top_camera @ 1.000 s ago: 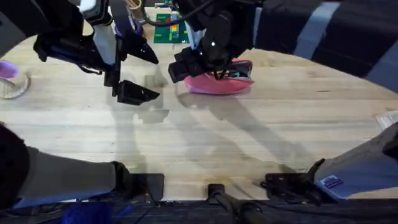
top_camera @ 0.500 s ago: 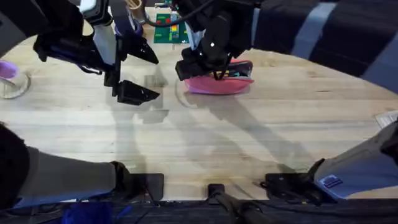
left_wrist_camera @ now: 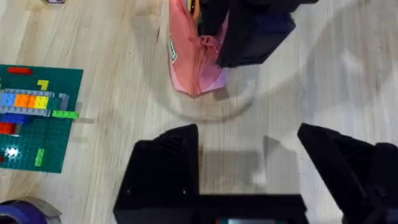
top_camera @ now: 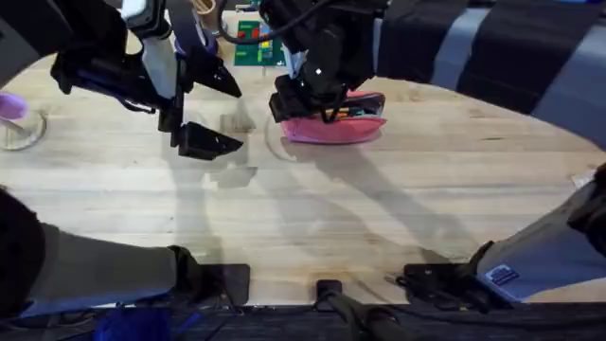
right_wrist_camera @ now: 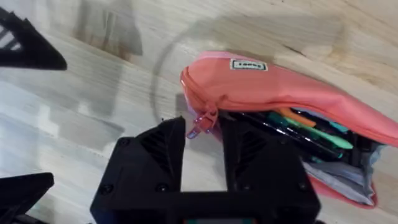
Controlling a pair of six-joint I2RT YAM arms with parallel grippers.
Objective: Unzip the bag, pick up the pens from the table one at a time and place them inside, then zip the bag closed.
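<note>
Right gripper at the open bag
Right wrist view shows pens inside, fingers closing on the pull tab; left gripper released at nine o'clock; bare table at six.

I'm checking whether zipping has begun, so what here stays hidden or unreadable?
- Overhead: the right pincer covers the bag's zipper end.
- Right wrist: the pull tab sits between the fingers; contact unclear.
- Right wrist: the bag's label is too small to read.
- Left wrist: the right arm hides the bag's opening.

Robot lab, plank table, brick baseplate
</note>
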